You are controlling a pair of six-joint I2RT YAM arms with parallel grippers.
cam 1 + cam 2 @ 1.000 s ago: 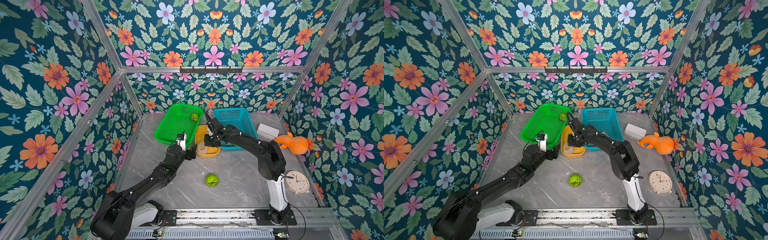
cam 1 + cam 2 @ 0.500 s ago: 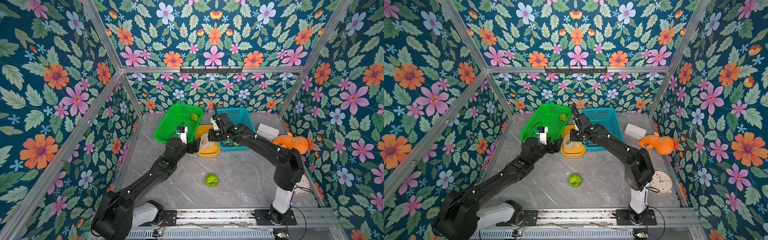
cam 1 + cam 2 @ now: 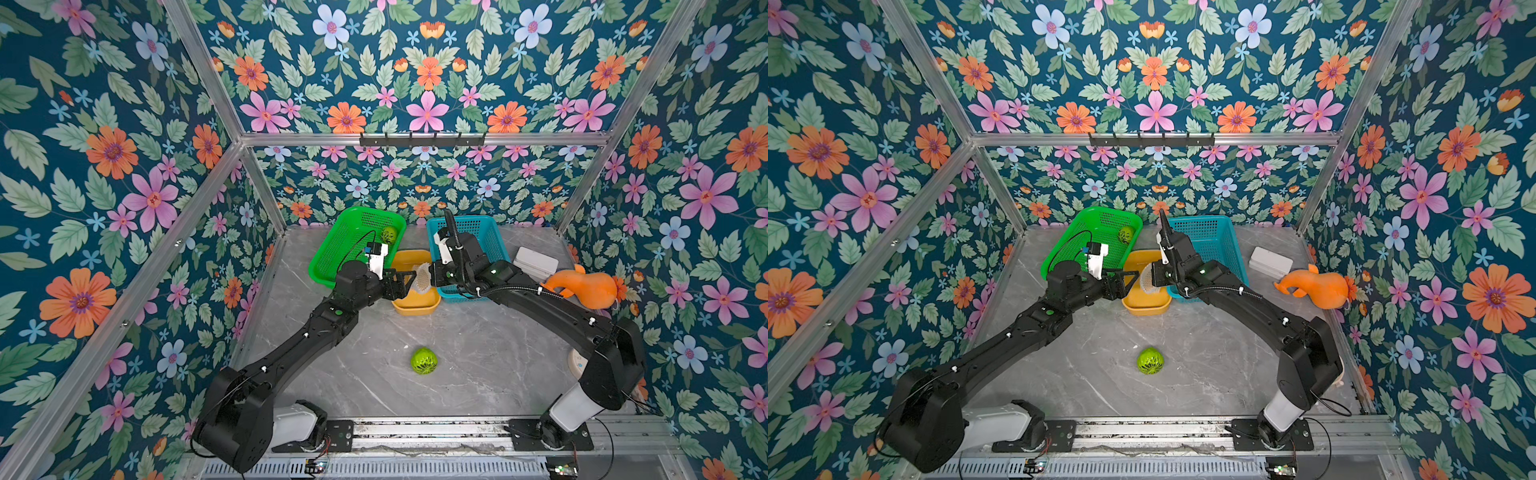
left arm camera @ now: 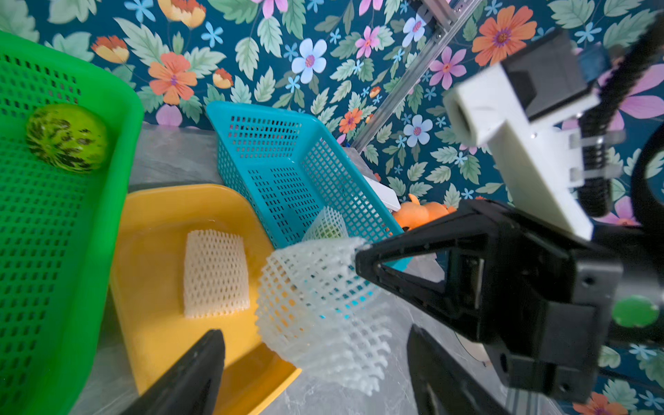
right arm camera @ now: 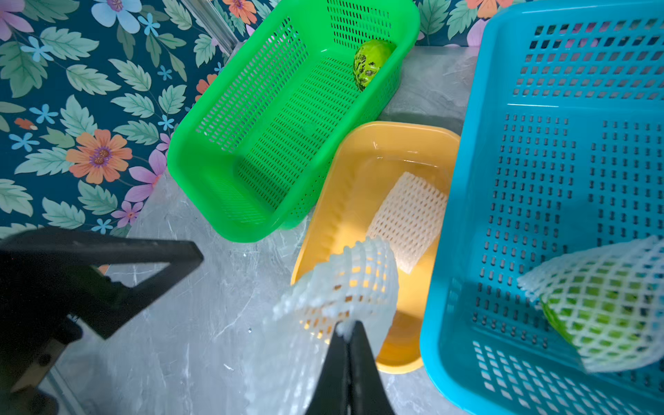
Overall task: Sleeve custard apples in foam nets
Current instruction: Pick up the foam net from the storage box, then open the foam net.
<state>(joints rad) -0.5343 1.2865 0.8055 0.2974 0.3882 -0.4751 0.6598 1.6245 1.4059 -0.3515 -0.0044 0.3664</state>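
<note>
Nearest us, a bumpy yellow-green custard apple (image 3: 424, 360) lies bare on the grey marbled table (image 3: 478, 374); beyond, our right gripper (image 5: 347, 328) pinches a springy white foam mesh net (image 5: 345, 284) over the glossy yellow plastic tray (image 5: 359, 169), our left gripper (image 4: 312, 332) gaping empty beside it. Farther back, one netted fruit (image 5: 607, 305) sits in the perforated blue basket (image 5: 539, 179) and one bare fruit (image 5: 370, 64) in the green basket (image 5: 269, 125): one of three done, we judge.
</note>
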